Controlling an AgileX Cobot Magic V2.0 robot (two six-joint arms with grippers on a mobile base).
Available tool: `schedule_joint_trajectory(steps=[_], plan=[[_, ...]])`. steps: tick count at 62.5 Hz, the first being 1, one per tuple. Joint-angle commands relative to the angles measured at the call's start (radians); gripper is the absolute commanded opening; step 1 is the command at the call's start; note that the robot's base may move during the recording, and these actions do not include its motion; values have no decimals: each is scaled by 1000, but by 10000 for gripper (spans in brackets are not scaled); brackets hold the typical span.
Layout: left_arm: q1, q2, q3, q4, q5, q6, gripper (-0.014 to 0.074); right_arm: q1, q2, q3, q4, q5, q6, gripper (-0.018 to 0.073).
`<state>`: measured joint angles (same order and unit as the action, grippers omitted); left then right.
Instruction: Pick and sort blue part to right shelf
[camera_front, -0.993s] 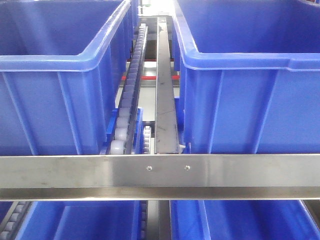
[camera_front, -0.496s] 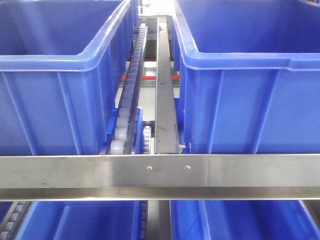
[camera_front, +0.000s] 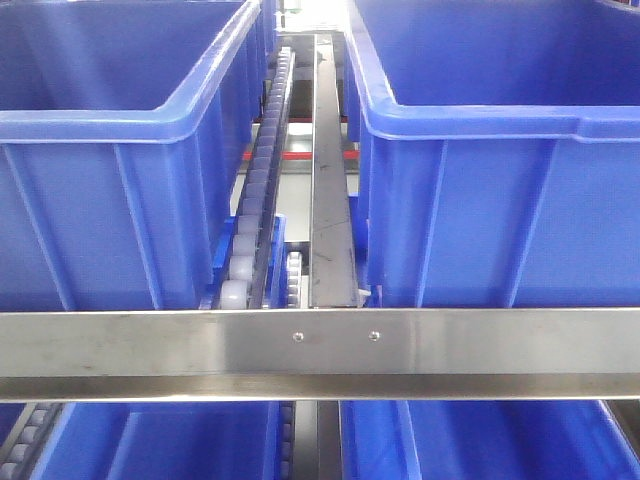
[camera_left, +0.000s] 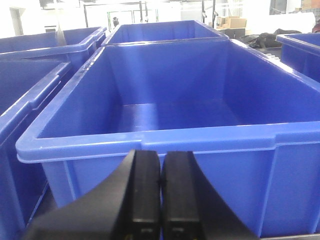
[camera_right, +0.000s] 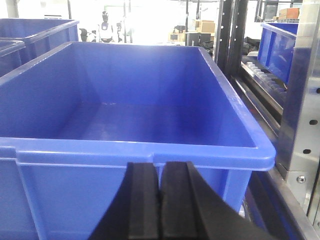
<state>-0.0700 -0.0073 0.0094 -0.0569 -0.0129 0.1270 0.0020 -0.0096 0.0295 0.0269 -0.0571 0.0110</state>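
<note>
Steel crossbar (camera_front: 320, 352) spans the front view, and it serves as the landmark: behind it to the left sits one large blue bin (camera_front: 120, 150), behind it to the right a second blue bin (camera_front: 500, 160), and between them a roller track (camera_front: 258, 190) and a steel rail (camera_front: 330, 180) run away from the bar. Below the bar, rims of lower blue bins (camera_front: 150, 440) show.

The left gripper (camera_left: 160, 192) has its two black fingers pressed together with nothing between them, just before the near wall of a blue crate (camera_left: 165, 130). The right gripper (camera_right: 159, 200) is likewise closed on nothing, before another crate (camera_right: 130, 145), beside a steel upright (camera_right: 300, 110).

The blue part appears in none of the views.
</note>
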Motion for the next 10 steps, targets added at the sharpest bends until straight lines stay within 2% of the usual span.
schedule_joint_trajectory(steps=[1,10], plan=[[1,-22,22,0,-77,-9,134,-5,-22,-20,-11,-91,3,57],[1,-22,22,0,-77,-9,134,-5,-22,-20,-11,-91,3,57]])
